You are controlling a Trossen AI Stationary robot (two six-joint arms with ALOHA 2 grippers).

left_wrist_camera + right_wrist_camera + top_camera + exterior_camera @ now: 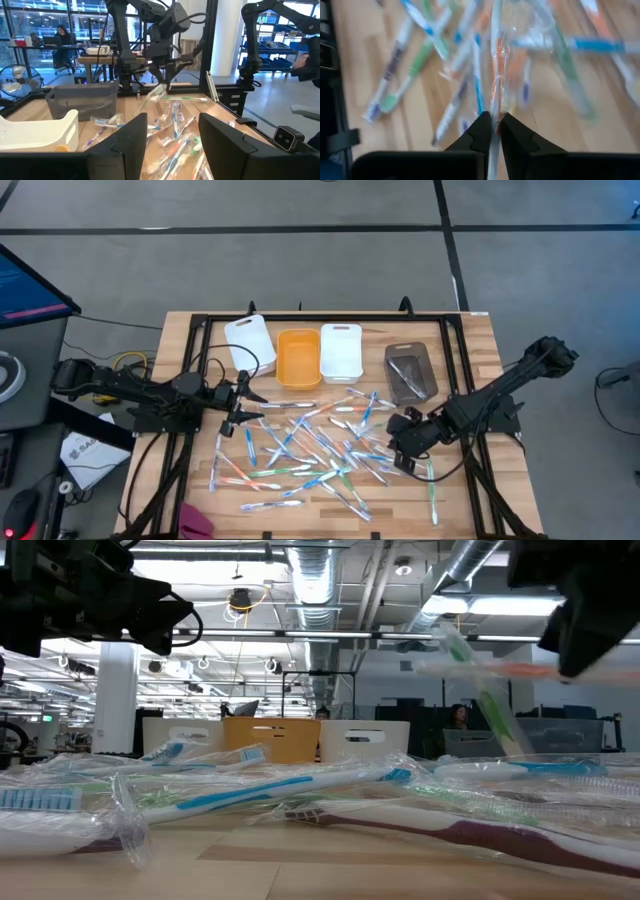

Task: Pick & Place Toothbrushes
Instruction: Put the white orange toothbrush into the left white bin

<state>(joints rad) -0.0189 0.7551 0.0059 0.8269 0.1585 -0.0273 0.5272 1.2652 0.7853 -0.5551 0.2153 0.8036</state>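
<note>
Nearest the low camera lies a dark red, plastic-wrapped toothbrush [470,835] on the bare wooden table [470,350], part of a loose scatter of thin blue, white, green and orange wrapped toothbrushes [310,445] spread across the table's middle and front.

At the right edge of that scatter the right gripper [492,122] has its 2 dark fingers pinched almost together on a clear-wrapped orange toothbrush [497,75]. In the low view this brush hangs clear above the pile, so the pick looks done and the carry is the step in hand.

Along the far side stand 4 containers in a row — a white plastic bin [249,340], an orange plastic bin [298,358], a white plastic bin [340,352] and a grey translucent bin [410,372] that already seems to hold a brush or 2.

Next, I judge, the right arm must swing the brush over 1 bin, line it up lengthwise, lower it and release; which bin it belongs in cannot be told. The crinkled wrapper may cling to a finger on release.

The left gripper [170,132] waits at the scatter's left side, jaws fairly wide and holding nothing.
</note>
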